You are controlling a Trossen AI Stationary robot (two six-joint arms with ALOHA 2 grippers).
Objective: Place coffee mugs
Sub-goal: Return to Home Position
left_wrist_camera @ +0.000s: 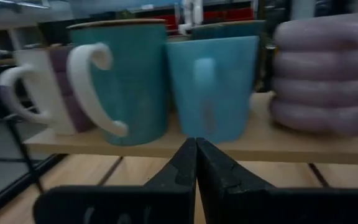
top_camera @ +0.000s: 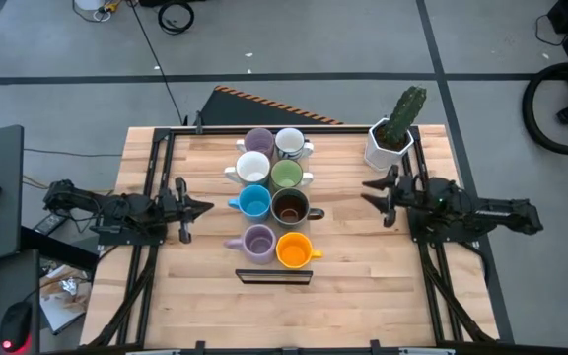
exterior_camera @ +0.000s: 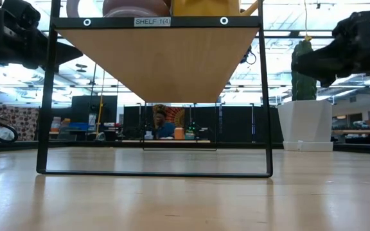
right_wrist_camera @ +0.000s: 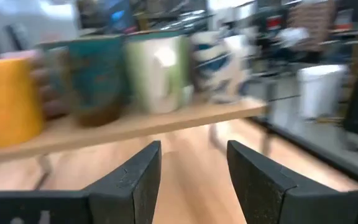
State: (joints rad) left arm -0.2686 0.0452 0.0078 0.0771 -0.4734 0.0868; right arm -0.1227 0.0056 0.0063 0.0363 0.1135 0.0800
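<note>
Several mugs stand in two rows on a raised wooden shelf (top_camera: 274, 264) in the middle of the table. Among them are a purple mug (top_camera: 257, 141), a white mug (top_camera: 253, 169), a light green mug (top_camera: 286, 176), a blue mug (top_camera: 254, 202), a dark brown mug (top_camera: 290, 207), a ribbed purple mug (top_camera: 258, 242) and an orange mug (top_camera: 294, 249). My left gripper (top_camera: 207, 206) hovers left of the shelf, shut (left_wrist_camera: 196, 158), facing the blue mug (left_wrist_camera: 213, 84). My right gripper (top_camera: 367, 189) hovers right of the shelf, open (right_wrist_camera: 193, 165), holding nothing.
A white faceted pot with a green cactus (top_camera: 390, 135) stands at the far right of the table, just beyond my right gripper. The shelf rests on a black metal frame (exterior_camera: 44, 96) with open space beneath it. Bare tabletop (top_camera: 363, 286) lies near the front edge.
</note>
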